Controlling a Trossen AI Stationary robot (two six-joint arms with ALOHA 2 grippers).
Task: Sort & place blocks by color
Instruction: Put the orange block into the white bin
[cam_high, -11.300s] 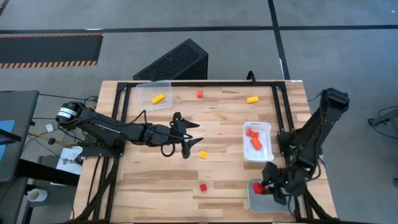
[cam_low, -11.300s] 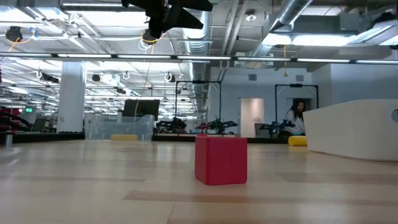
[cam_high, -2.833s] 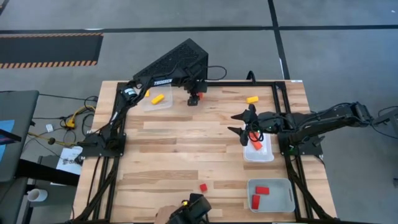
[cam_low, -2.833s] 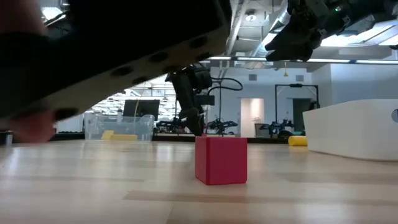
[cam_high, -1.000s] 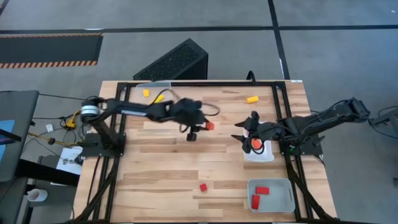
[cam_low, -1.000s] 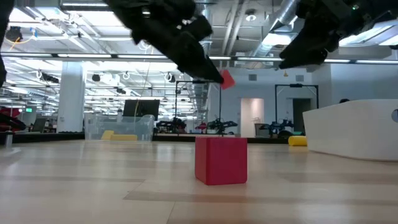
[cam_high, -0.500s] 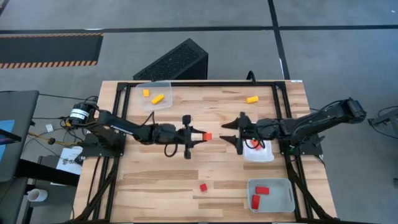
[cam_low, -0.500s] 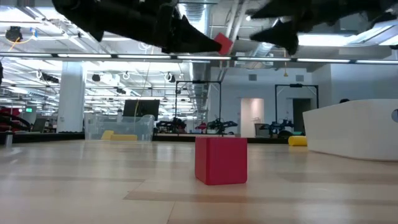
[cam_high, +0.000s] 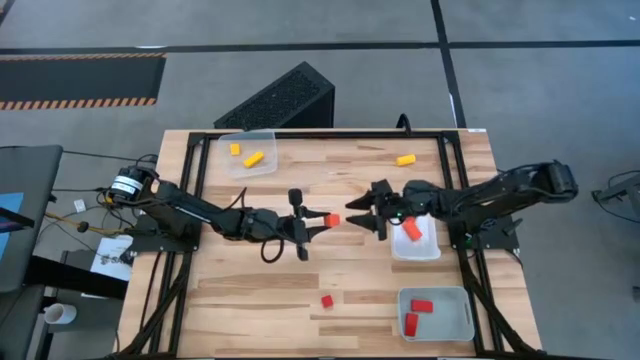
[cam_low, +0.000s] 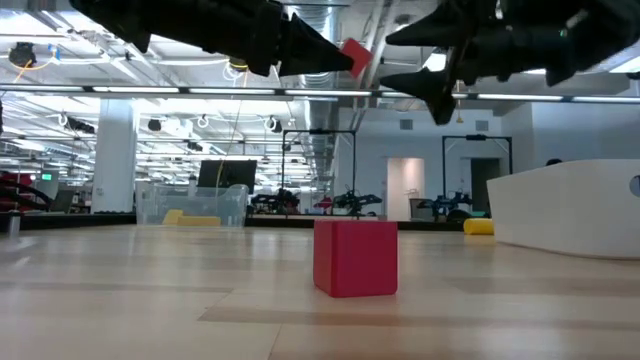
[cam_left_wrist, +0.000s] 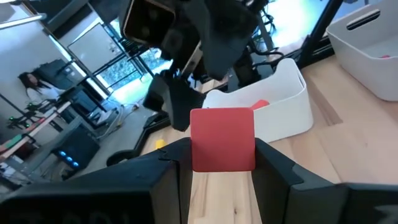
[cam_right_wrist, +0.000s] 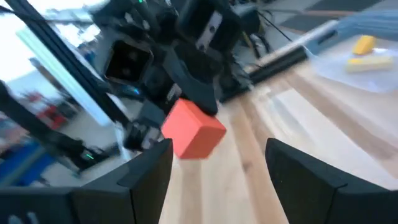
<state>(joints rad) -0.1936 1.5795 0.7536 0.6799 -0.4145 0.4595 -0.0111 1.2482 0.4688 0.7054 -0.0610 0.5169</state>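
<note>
Handover risk: red cube (cam_high: 333, 219) pinched by left gripper (cam_high: 322, 220), held mid-air.
Right gripper (cam_high: 363, 216) spread, just beside; cube may be dropped if released before being clamped.

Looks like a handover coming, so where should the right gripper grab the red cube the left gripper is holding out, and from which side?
The left gripper pinches the red cube on two opposite faces, its far half sticking out past the fingertips. The open right gripper probably best comes head-on from the right, closing on the two free faces, turned crosswise to the left fingers.
</note>
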